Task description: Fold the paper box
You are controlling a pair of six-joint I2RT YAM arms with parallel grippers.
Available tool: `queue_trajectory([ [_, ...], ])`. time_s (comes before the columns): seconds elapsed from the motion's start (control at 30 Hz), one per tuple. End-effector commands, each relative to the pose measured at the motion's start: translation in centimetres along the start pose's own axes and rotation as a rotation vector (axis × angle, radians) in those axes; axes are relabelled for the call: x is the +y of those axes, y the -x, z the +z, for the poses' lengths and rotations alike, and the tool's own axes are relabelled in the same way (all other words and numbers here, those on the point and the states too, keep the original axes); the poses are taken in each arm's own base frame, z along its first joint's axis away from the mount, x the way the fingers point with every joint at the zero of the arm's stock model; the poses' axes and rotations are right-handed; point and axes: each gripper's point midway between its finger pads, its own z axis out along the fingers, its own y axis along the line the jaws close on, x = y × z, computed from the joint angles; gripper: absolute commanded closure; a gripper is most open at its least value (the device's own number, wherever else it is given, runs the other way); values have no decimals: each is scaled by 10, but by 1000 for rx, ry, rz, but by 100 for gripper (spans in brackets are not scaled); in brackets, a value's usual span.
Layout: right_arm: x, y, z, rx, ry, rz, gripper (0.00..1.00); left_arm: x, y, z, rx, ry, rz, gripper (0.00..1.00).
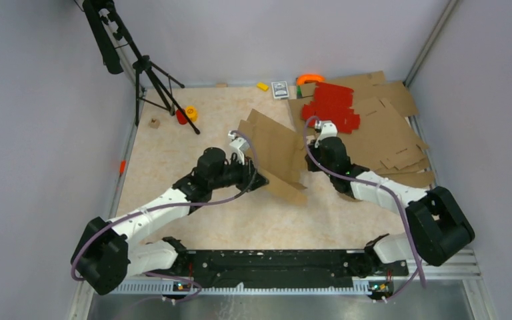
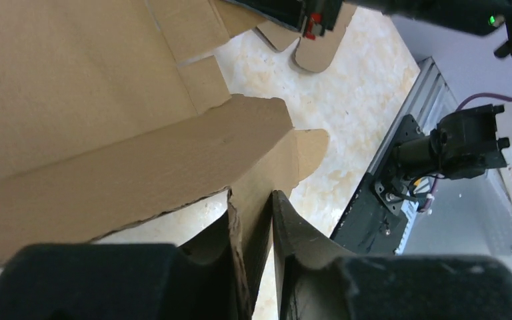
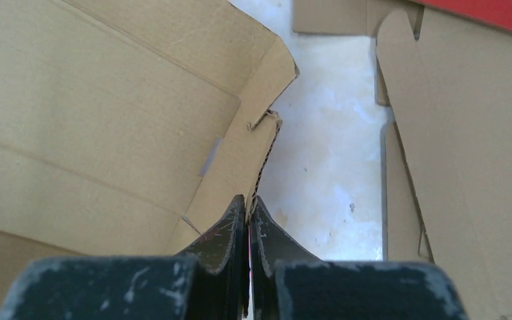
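The paper box (image 1: 275, 152) is a plain brown creased cardboard piece held tilted above the table middle between both arms. My left gripper (image 1: 257, 179) is slightly open around its lower left flap; in the left wrist view the flap (image 2: 267, 180) runs between the gripper (image 2: 253, 220) jaws. My right gripper (image 1: 307, 143) is shut on the box's right edge; in the right wrist view the corrugated edge (image 3: 261, 167) enters the closed gripper (image 3: 248, 207). The box's panels (image 3: 93, 120) fill the left of that view.
Red cardboard sheets (image 1: 332, 105) lie on larger flat brown sheets (image 1: 387, 133) at the back right. A tripod (image 1: 148, 73) stands back left beside a red and yellow item (image 1: 187, 114). Small objects (image 1: 280, 89) line the back wall. The arm base rail (image 1: 273, 263) runs along the near edge.
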Motion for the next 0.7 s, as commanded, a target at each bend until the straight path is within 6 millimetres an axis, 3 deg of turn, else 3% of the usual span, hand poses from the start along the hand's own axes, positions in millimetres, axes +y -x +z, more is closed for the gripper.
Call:
queue_trajectory([
  [0.0,18,18,-17,-100,25,-153,100,6,23,1,-92,22,-78,76],
  [0.17,11,13,-24,-80,-42,-198,100,32,28,-16,-85,153,-94,45],
  [0.27,3,17,-31,-102,-77,-199,100,52,40,-42,-106,295,-86,26],
  [0.37,4,22,-37,-139,-66,-208,100,71,54,-67,-145,413,-72,15],
  [0.5,17,20,-39,-145,2,-245,100,100,68,-84,-204,495,-122,8],
  [0.67,28,14,-44,-170,29,-298,100,119,85,-68,-260,459,-121,8],
])
